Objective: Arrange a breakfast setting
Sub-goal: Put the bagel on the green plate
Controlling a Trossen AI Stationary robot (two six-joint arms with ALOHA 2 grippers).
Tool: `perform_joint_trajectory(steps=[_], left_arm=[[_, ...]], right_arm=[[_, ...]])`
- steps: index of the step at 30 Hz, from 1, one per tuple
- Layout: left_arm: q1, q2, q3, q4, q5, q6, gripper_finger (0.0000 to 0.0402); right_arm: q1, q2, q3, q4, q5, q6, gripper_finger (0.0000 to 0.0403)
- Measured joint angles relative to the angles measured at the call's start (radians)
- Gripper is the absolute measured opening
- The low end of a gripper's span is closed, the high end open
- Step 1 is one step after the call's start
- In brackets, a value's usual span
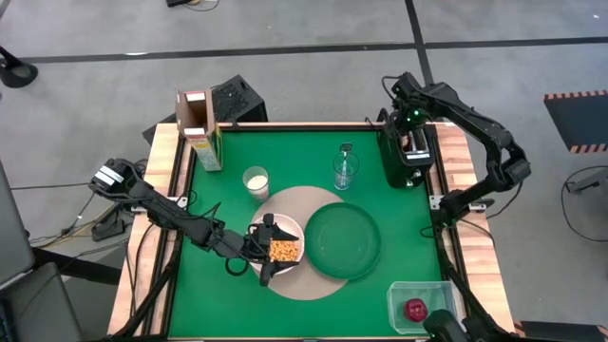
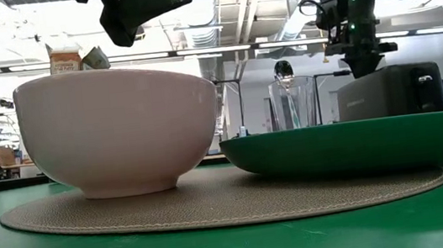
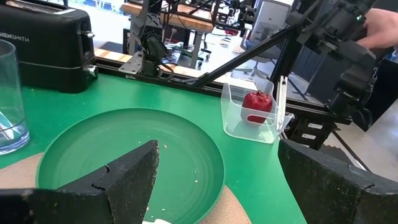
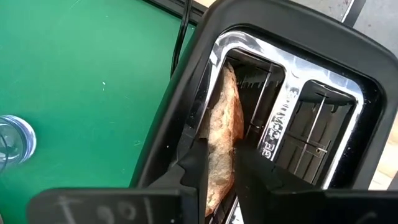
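Note:
A white bowl (image 1: 278,242) holding orange-tan cereal and a dark-green plate (image 1: 342,240) sit on the round tan mat (image 1: 313,201). My left gripper (image 1: 271,249) hovers open just above the bowl, touching nothing. My right gripper (image 4: 221,180) reaches down into the black toaster (image 1: 407,152) and is shut on the toasted bread (image 4: 222,118). A clear glass (image 1: 346,171) with a silver spoon (image 2: 283,70) standing in it, and a small white cup (image 1: 255,180), stand beyond the mat. The red apple (image 1: 415,308) lies in a clear tub. My right gripper pinches the bread's upper part (image 4: 221,140) between its two fingers, one on each flat face. The fingers come from above, pointing down into the slot. The bread stands upright in the toaster's slot, its lower part hidden inside.
A brown and green carton (image 1: 201,128) stands at the far left. The clear tub (image 1: 418,306) sits at the near right corner. Bare green table lies at the near left and between the cup and the carton.

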Motion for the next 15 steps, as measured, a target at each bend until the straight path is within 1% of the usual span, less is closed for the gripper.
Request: perform_joint_trajectory(steps=[15], left_arm=[[0.000, 0.000, 0.000, -0.001, 0.002, -0.001, 0.0316]], right_arm=[[0.001, -0.043, 0.112, -0.089, 0.010, -0.011, 0.0085]])
